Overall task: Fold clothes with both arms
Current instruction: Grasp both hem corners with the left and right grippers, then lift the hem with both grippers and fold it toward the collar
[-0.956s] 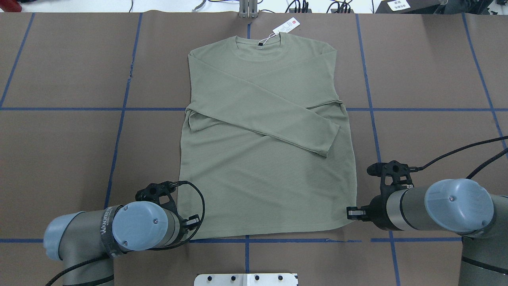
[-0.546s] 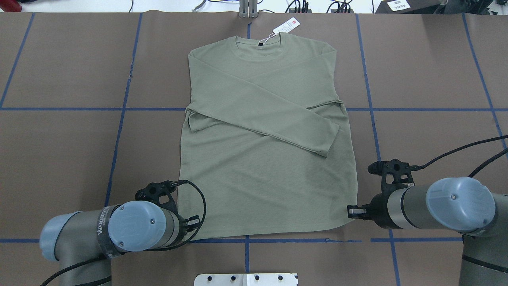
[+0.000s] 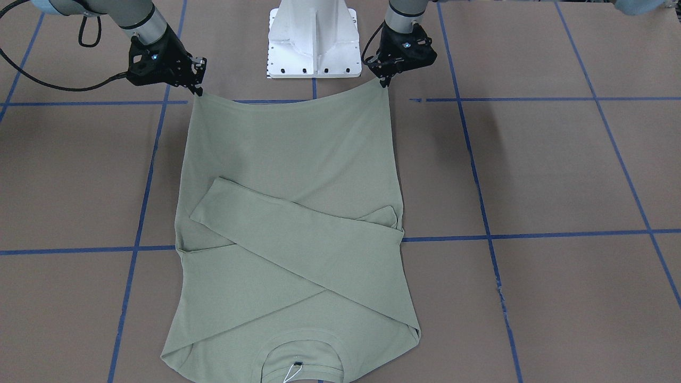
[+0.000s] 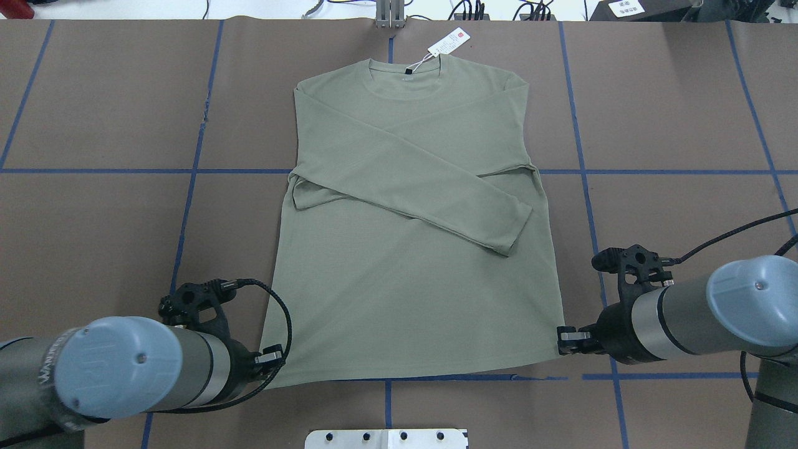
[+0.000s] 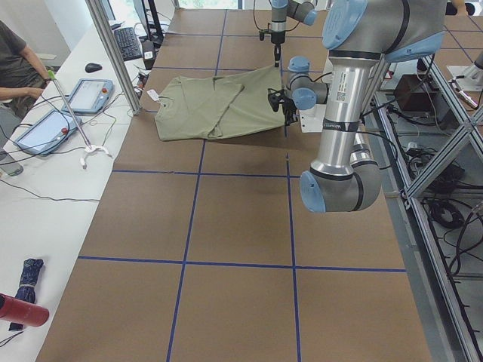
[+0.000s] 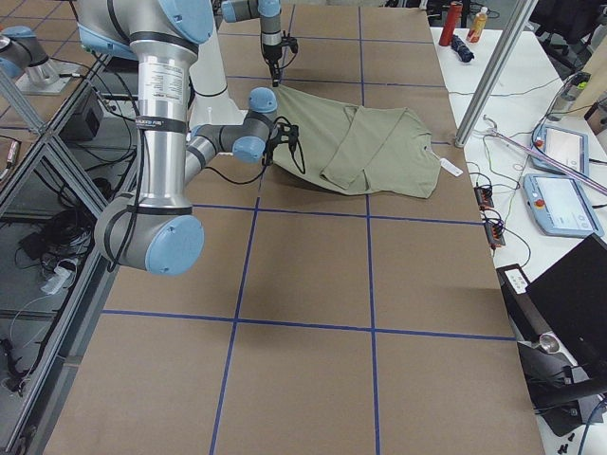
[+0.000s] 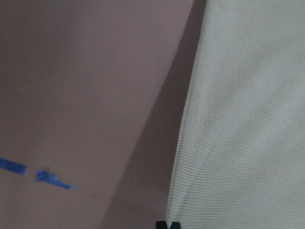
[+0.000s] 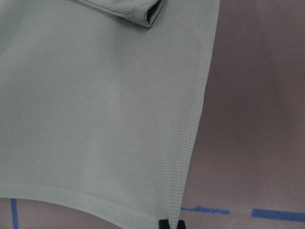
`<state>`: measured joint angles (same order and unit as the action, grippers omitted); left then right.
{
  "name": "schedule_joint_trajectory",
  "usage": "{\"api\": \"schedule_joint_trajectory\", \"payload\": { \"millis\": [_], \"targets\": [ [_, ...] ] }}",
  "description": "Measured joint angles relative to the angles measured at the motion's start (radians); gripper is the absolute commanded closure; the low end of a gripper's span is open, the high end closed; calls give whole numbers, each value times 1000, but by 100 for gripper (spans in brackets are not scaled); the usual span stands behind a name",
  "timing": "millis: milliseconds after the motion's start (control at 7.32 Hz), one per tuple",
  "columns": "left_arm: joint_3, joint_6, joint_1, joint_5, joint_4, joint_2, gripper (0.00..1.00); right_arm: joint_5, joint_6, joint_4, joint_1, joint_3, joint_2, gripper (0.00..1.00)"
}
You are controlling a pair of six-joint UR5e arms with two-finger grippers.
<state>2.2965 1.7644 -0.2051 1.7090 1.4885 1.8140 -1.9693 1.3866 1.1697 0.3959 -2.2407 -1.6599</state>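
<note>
Overhead exterior view: the left hand [image 4: 274, 357] and right hand [image 4: 564, 337], each clamped on a hem corner of the shirt [image 4: 411, 249], have just pulled outward and up, stretching the hem off the desk [image 4: 93, 218]; the forward fold looks ready to start.

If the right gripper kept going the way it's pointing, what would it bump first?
The right gripper is pinching the hem corner of the shirt, so the shirt comes first. Right behind that is probably the table. How high the gripper is above it is unclear.
</note>
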Motion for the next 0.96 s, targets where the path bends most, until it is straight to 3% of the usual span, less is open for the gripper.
{"api": "schedule_joint_trajectory", "payload": {
  "millis": [273,546,956],
  "targets": [
    [153,27,71,20,-124,-7,100,-135,1,1,4,-80,-48,100],
    [215,80,129,24,-195,-8,100,-244,3,1,18,-164,-98,100],
    [209,74,54,24,-203,20,100,-262,-8,0,118,-98,-9,100]
  ]
}}
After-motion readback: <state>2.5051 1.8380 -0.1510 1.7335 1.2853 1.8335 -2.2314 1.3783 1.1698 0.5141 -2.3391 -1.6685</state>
